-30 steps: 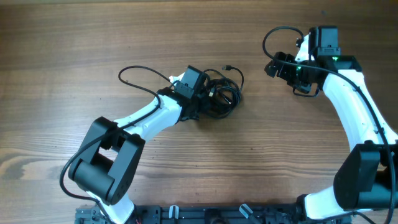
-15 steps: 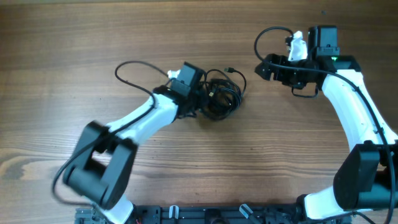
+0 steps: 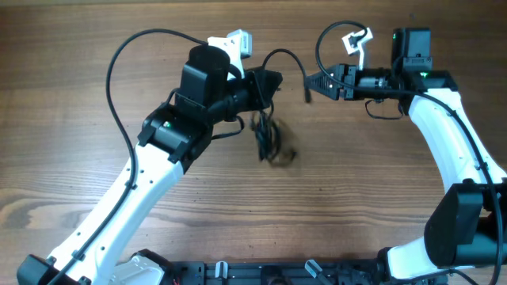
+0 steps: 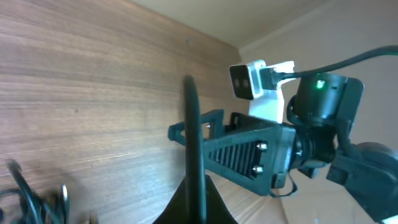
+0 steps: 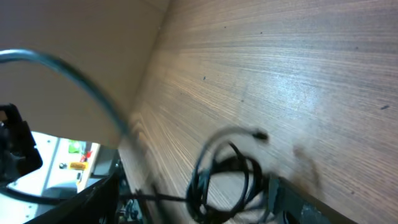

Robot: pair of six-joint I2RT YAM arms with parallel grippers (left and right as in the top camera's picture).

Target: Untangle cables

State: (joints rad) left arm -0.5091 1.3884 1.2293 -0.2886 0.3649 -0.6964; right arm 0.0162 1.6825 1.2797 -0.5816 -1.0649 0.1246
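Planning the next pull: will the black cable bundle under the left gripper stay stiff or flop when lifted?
Probably floppy: the cables droop in loose loops below the shut left gripper. Likely light, since one pinch seems to carry the bundle. It may swing; its lower part looks blurred.

Overhead, the light is bright, even and soft, with only faint shadows on the tabletop [image 3: 79, 119]. The hanging cables [image 3: 272, 146] are smeared by motion blur. In the left wrist view, one strand close to the lens is a dark, unfocused strip. The right wrist view shows pale glare on the wood and washed-out brightness beyond the tabletop's edge.
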